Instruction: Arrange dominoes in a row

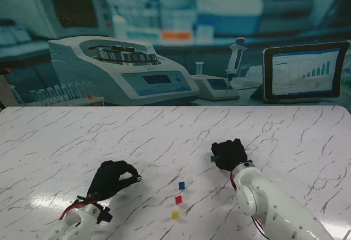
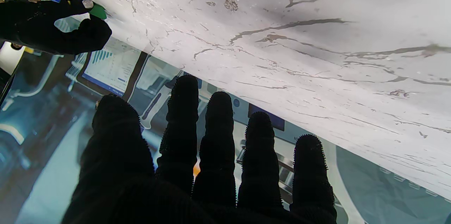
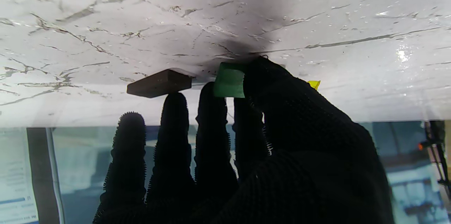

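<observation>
On the marble table (image 1: 66,141), three dominoes stand in a short line nearest to me: yellow domino (image 1: 175,214), red domino (image 1: 178,199), then blue domino (image 1: 181,185). To their left, the left hand (image 1: 109,178) hovers with fingers (image 2: 218,136) spread, holding nothing. Farther away on the right, the right hand (image 1: 229,155) pinches a green domino (image 3: 229,79) between thumb and fingers, beside a brown domino (image 3: 159,83) lying flat.

No words or numbers can be read anywhere in these pictures. The tablet (image 1: 305,71) behind the table shows a bar chart and some lines of writing, but they are too small and blurry to read. The little screen on the big white machine (image 1: 123,70) is too blurry as well.
</observation>
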